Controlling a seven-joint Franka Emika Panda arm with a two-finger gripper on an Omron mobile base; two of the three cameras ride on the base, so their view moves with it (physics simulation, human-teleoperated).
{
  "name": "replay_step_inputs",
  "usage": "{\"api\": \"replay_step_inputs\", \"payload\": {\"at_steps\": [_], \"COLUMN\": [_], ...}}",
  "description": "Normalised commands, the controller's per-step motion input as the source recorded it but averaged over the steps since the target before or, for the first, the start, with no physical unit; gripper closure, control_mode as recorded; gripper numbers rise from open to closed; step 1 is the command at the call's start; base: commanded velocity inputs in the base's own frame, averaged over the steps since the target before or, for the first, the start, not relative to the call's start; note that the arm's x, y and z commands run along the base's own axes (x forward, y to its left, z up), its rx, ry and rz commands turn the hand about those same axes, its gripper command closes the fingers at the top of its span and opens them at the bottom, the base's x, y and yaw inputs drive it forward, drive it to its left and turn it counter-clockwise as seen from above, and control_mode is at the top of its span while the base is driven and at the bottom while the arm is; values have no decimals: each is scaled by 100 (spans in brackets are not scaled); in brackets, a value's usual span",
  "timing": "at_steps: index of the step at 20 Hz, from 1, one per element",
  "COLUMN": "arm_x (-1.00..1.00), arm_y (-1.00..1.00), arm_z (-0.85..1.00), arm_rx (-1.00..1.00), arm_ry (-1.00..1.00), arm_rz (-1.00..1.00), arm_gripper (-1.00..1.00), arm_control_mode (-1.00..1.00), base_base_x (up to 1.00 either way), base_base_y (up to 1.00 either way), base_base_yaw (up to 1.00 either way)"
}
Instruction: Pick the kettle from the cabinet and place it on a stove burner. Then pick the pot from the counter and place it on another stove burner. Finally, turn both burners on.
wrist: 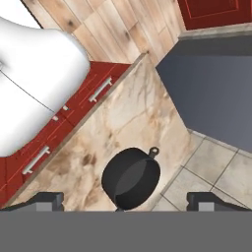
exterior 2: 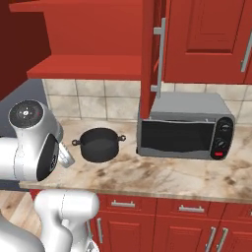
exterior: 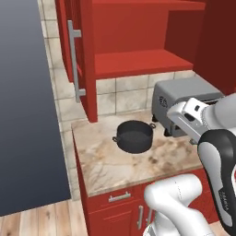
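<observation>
Gripper (wrist: pixel 125 199) jaws spread wide, nothing between them, hovering above pot (wrist: pixel 131 178). Pot (exterior: pixel 133 136) sits upright on counter (exterior: pixel 106 161), left of toaster oven (exterior 2: pixel 186 126), below open cabinet (exterior: pixel 133 62).

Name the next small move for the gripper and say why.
Probably lower the open gripper straight toward the pot. In the hand view the pot sits on the counter between the spread fingertips, not yet touched, so closing in comes before any grasp.
</observation>
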Motion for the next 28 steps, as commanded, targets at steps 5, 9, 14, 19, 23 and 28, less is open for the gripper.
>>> {"api": "replay_step_inputs", "payload": {"at_steps": [5, 9, 14, 19, 23, 28], "arm_x": [0, 0, 4, 4, 7, 18], "arm_y": [0, 0, 3, 0, 0, 0], "arm_z": [0, 0, -8, -18, -14, -14], "arm_rx": [0, 0, -5, -4, 0, 0], "arm_ry": [0, 0, 0, 1, 4, 1], "arm_rz": [0, 0, 0, 0, 0, 0], "arm_gripper": [-100, -100, -100, -100, -100, -100], "arm_control_mode": [100, 100, -100, -100, -100, -100], "base_base_x": [58, 46, 5, 0, 0, 0], "base_base_y": [18, 19, 3, 0, 0, 0], "base_base_yaw": [0, 0, 0, 0, 0, 0]}}
